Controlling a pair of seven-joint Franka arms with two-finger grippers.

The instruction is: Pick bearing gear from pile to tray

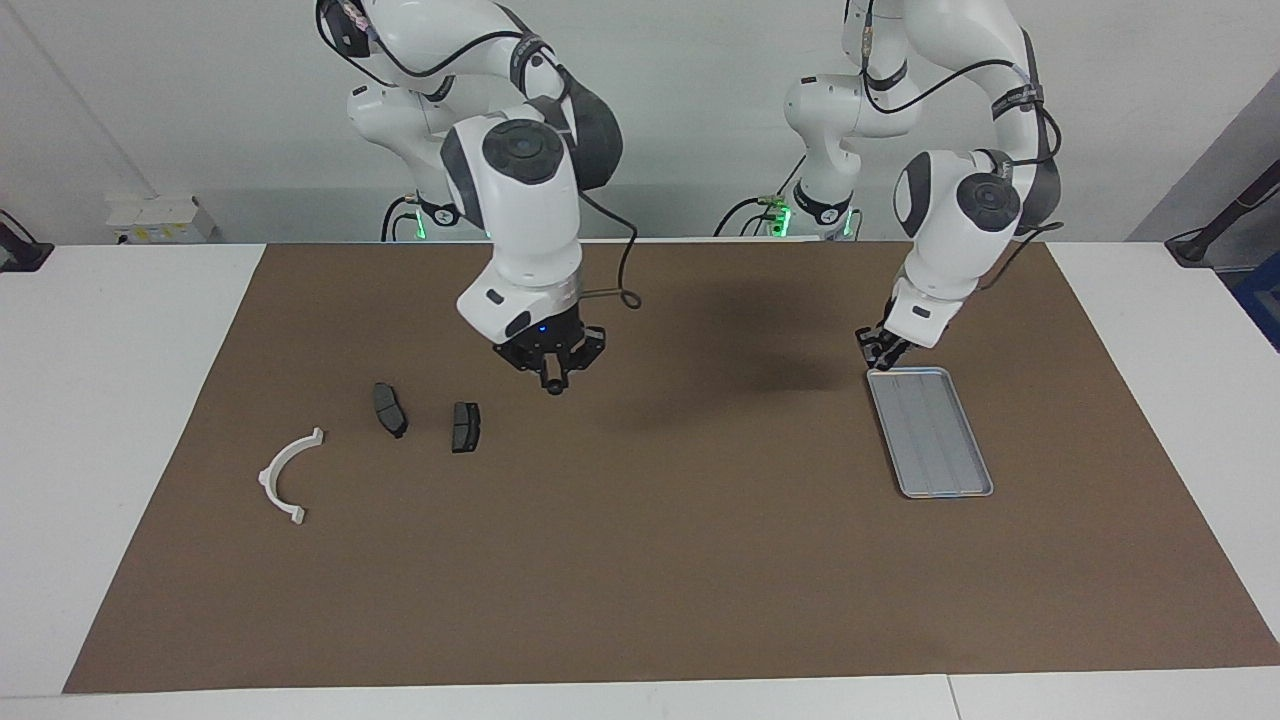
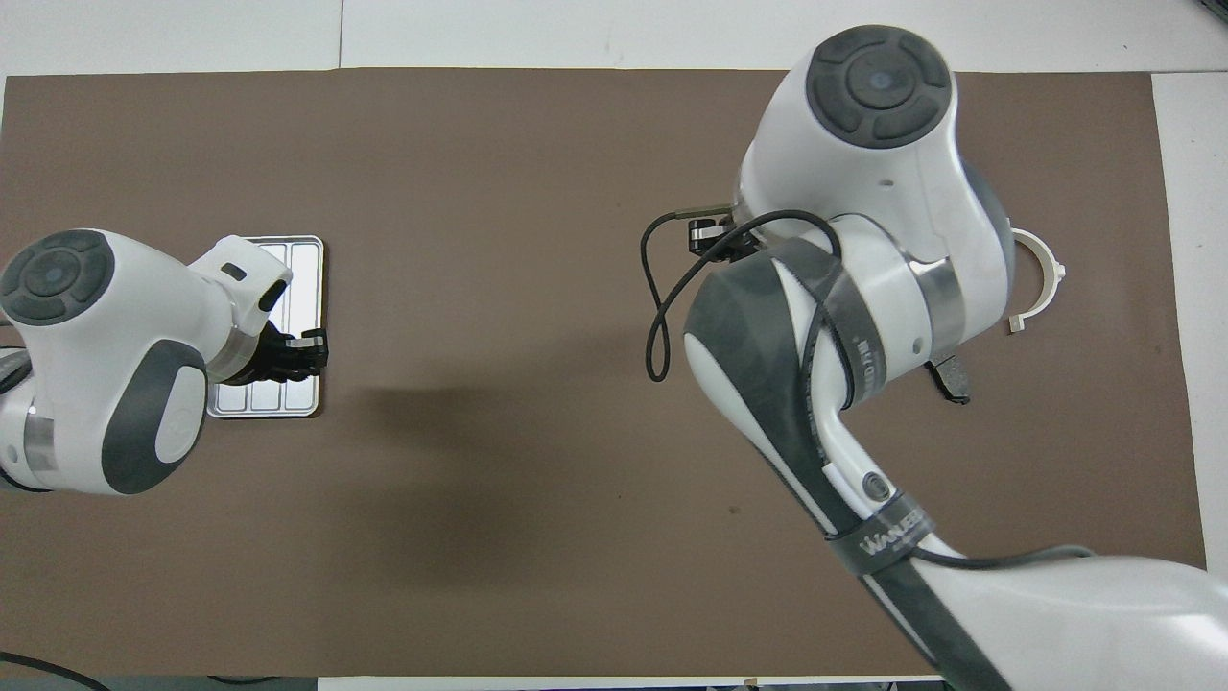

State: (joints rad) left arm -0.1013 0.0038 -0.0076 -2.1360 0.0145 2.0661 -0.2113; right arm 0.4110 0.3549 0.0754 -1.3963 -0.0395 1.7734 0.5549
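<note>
The pile lies toward the right arm's end of the brown mat: a white half-ring bracket (image 1: 285, 476) and two dark grey brake pads (image 1: 390, 410) (image 1: 465, 427). My right gripper (image 1: 553, 380) moves well above the mat beside the pads, shut on a small black ring (image 1: 553, 386). The silver ribbed tray (image 1: 930, 432) lies toward the left arm's end. My left gripper (image 1: 883, 350) moves low over the tray's end nearer to the robots. In the overhead view the right arm hides part of its own gripper, and the bracket (image 2: 1041, 278), one pad's tip (image 2: 950, 379), the tray (image 2: 297, 274) and the left gripper (image 2: 305, 351) show.
The brown mat (image 1: 640, 560) covers most of the white table. No other loose parts show between the pile and the tray. A white box (image 1: 160, 218) sits off the mat at the table's edge nearest the robots.
</note>
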